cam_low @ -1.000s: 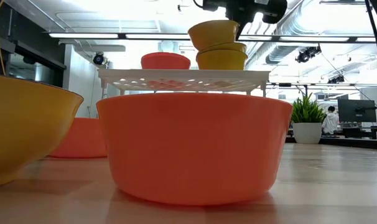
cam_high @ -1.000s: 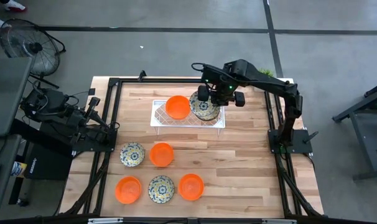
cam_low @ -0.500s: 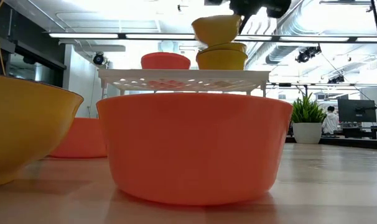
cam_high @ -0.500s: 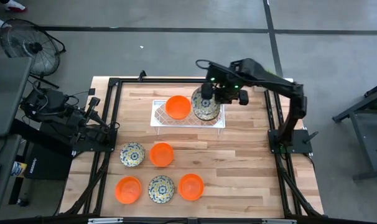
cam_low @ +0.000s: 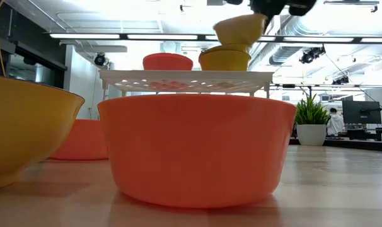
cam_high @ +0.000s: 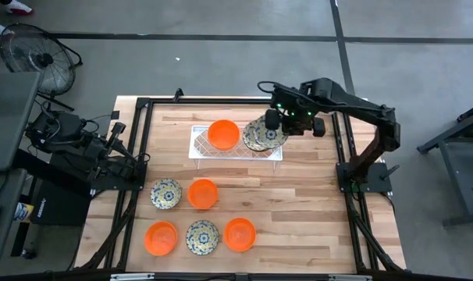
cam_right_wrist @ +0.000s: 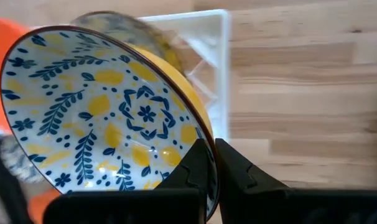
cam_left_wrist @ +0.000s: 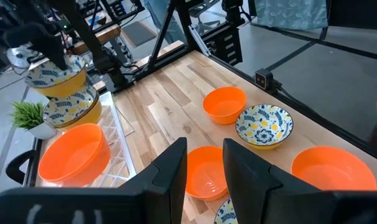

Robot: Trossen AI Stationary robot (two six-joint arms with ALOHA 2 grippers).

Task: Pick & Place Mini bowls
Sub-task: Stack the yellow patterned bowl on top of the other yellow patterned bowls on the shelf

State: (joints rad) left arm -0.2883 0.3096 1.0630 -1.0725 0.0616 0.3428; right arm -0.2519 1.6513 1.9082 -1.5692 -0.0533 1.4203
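High view: the right claw point(cam_high: 273, 122) is pinching a floral mini bowl point(cam_high: 268, 133) by its rim, tilted above another floral bowl point(cam_high: 254, 139) in the white tray point(cam_high: 197, 147). The left claw point(cam_left_wrist: 204, 167), released, is waiting beside the surface point(cam_high: 299, 195).

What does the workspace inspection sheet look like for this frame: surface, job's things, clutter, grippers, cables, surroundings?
Surface: wooden table, white tray at its far side.
Job's things: orange bowl and patterned bowl on tray; lifted patterned bowl, tilted; five bowls on the table nearer the front.
Clutter: nothing seen.
Grippers: right gripper shut on the lifted bowl's rim, above the tray's right end; left gripper waits at the table's left edge, holding nothing.
Cables: bundles at the left arm's base.
Surroundings: floor fan, potted plant.
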